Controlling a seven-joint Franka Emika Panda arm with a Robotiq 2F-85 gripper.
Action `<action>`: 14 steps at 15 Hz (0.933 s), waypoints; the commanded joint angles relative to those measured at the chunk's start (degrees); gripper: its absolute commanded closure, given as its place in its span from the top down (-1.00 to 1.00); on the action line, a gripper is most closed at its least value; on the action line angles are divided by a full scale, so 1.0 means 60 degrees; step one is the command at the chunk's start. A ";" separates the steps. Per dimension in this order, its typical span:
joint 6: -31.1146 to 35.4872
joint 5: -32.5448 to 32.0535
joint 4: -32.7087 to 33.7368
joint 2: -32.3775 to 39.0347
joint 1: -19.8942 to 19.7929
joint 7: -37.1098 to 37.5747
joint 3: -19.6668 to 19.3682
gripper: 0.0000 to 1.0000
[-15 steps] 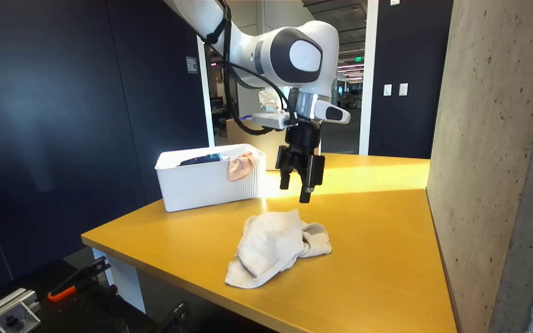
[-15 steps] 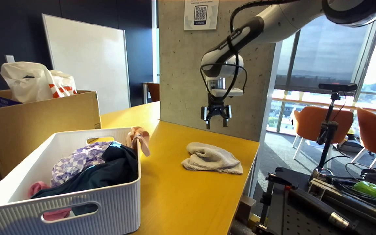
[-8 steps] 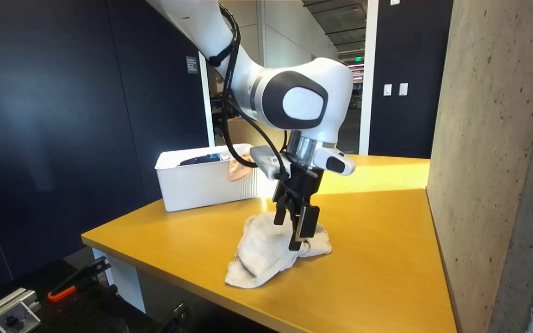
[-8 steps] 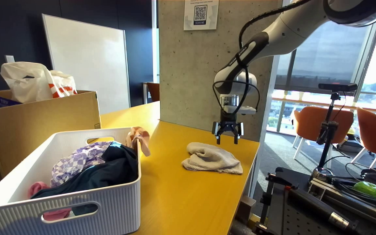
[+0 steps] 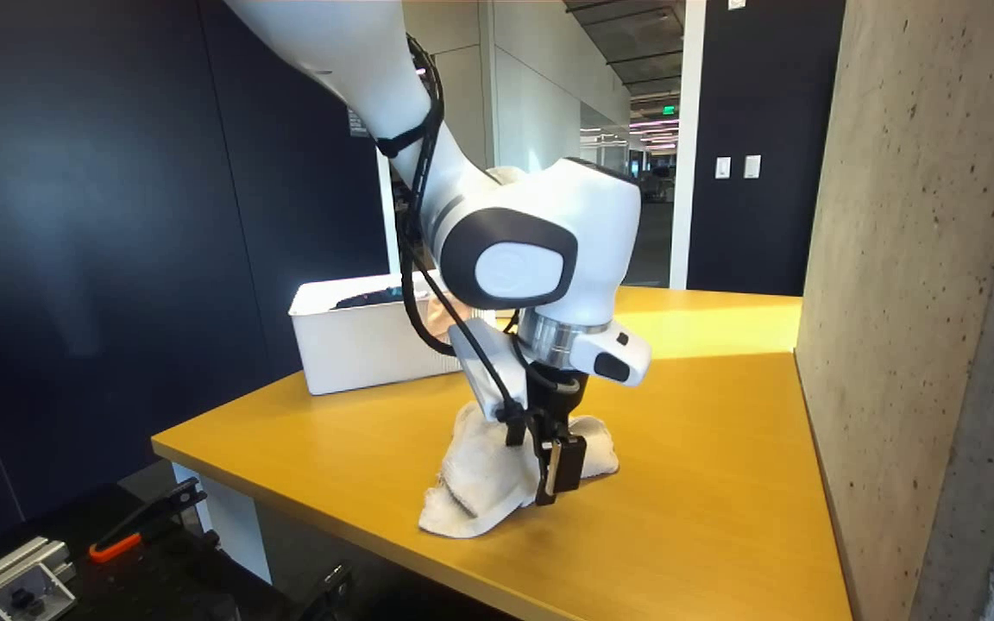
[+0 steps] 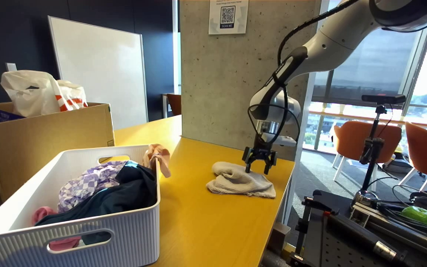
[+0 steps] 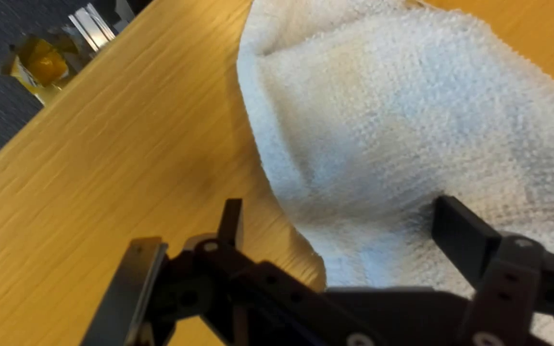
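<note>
1 white basket (image 6: pixel 135 230) near towel (image 6: pixel 239 183), cardboard box (image 6: pixel 50 141), concrete pillar (image 6: pixel 213 85)

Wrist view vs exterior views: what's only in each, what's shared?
Wrist view only: round pin heads on the gripper, and a close look from above at the edge of the cloth running between its fingers.
Both exterior views only: white basket with clothes, concrete wall, arm.
Shared: the cloth on the yellow table, the open gripper at its edge.

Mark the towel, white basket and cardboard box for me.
Towel (image 7: pixel 392 134): wrist view, middle of its visible surface.
White basket (image 6: pixel 135 233): in an exterior view, on its ribbed wall.
Cardboard box (image 6: pixel 50 137): in an exterior view, on its outer side.
</note>
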 commanded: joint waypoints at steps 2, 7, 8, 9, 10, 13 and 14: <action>0.2181 0.1812 -0.1630 -0.0653 -0.1175 -0.2418 0.1656 1.00; 0.3391 0.4186 -0.3247 -0.1444 -0.2637 -0.5094 0.3612 1.00; 0.3422 0.4470 -0.3379 -0.1550 -0.2872 -0.5499 0.3859 1.00; 0.3477 0.4790 -0.3525 -0.1688 -0.3131 -0.5880 0.4149 1.00; 0.3444 0.5105 -0.3641 -0.1841 -0.3383 -0.6309 0.4377 1.00; 0.3132 0.5715 -0.3704 -0.2111 -0.3896 -0.7333 0.4691 1.00; 0.3025 0.5679 -0.3581 -0.2032 -0.3957 -0.7415 0.4653 1.00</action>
